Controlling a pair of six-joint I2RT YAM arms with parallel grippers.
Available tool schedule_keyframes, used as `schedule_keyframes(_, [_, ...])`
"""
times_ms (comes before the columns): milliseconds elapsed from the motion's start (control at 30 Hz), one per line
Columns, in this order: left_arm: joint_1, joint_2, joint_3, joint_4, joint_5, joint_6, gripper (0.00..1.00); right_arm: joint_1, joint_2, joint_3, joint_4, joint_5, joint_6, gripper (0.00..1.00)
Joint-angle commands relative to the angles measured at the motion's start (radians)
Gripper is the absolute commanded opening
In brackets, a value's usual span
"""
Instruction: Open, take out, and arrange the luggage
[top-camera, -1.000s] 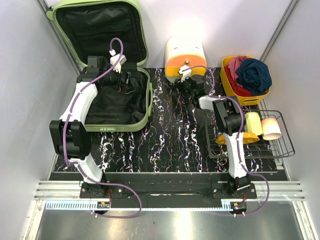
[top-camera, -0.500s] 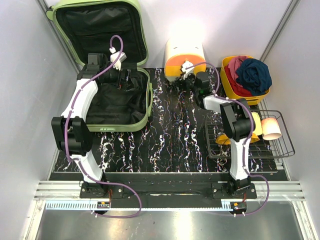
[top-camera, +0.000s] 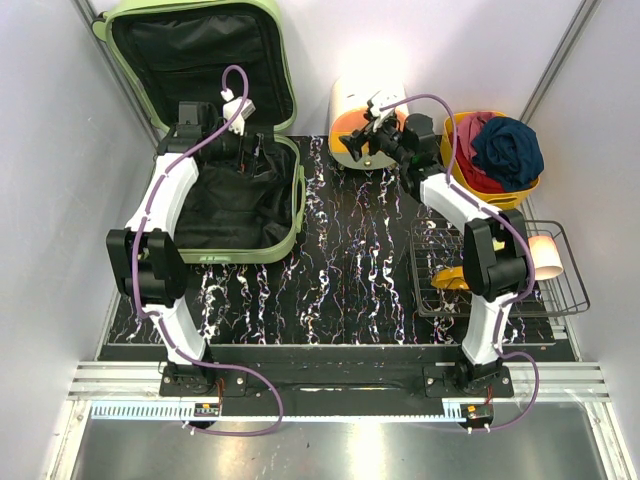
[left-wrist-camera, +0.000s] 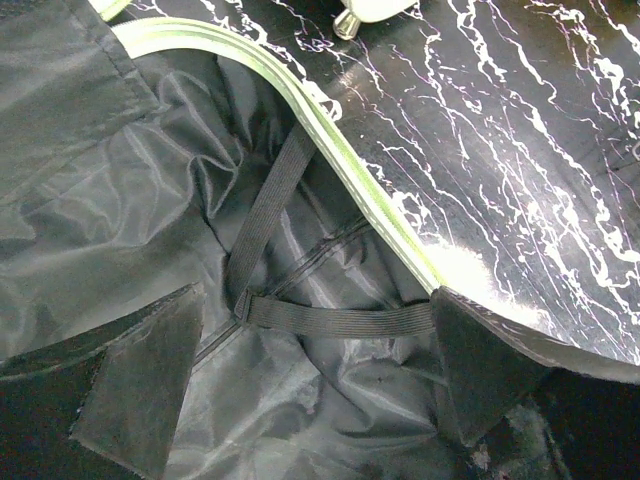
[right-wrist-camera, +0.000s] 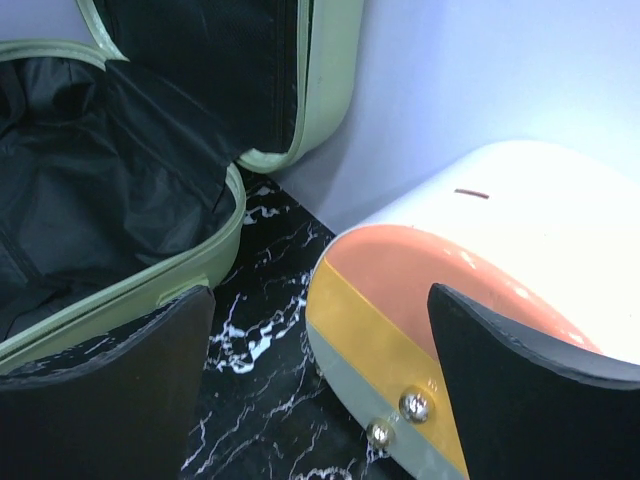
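Pale green hard plastic is forming the shell of the large, round-cornered suitcase (top-camera: 250, 253). It is lying open on the black marbled bench (left-wrist-camera: 520, 120), directly under the left gripper (left-wrist-camera: 310, 375) and off to the left of the right gripper (right-wrist-camera: 320, 390). Its black-lined lid (top-camera: 195, 50) is standing raised just beyond the left gripper. That gripper is hovering with its fingers spread wide, pinching nothing, over the loose black fabric lining (left-wrist-camera: 120, 200) and the crossing black elastic straps (left-wrist-camera: 340, 318). The right gripper is likewise hanging spread and empty, facing the rounded cream-and-orange drawer box (right-wrist-camera: 480, 260) straight ahead of it.

The shell is looking stiff and smooth, so its broad faces are probably offering no purchase. The thin green rim to the right of the left gripper is likely the firmest place to pinch. The lining is looking soft and would probably bunch, while the straps would stretch before moving anything. The case is probably light for its bulk, yet awkward to shift. Whether anything is lying among the folds, I cannot tell.
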Motion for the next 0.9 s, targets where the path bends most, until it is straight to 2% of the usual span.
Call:
schedule_keyframes(0, [-0.001, -0.025, 0.093, -0.05, -0.072, -0.022, 0.99, 0.004, -0.123, 0.047, -0.139, 0.059, -0.016, 0.99])
schedule_keyframes(133, [-0.001, -0.031, 0.188, -0.144, -0.192, -0.018, 0.99, -0.02, -0.246, -0.003, -0.243, 0.1, 0.021, 1.0])
schedule_keyframes(233, [-0.001, -0.048, 0.227, -0.203, -0.25, -0.046, 0.99, -0.06, -0.327, -0.034, -0.341, 0.12, 0.113, 1.0])
schedule_keyframes(400, [0.001, -0.09, 0.232, -0.292, -0.361, -0.107, 0.99, -0.115, -0.483, -0.167, -0.427, 0.151, 0.2, 1.0])
schedule_keyframes(567, [-0.01, -0.168, 0.072, -0.282, -0.405, -0.112, 0.99, -0.217, -0.594, -0.266, -0.579, 0.173, 0.309, 1.0])
schedule_keyframes(700, [-0.064, -0.215, -0.093, -0.227, -0.531, -0.08, 0.99, -0.261, -0.698, -0.402, -0.619, 0.194, 0.309, 1.0])
schedule_keyframes(733, [-0.079, -0.244, -0.164, -0.207, -0.531, -0.08, 0.99, -0.269, -0.709, -0.418, -0.642, 0.206, 0.309, 1.0])
schedule_keyframes(867, [-0.11, -0.311, -0.282, -0.126, -0.52, -0.086, 0.99, -0.277, -0.766, -0.501, -0.667, 0.232, 0.314, 1.0])
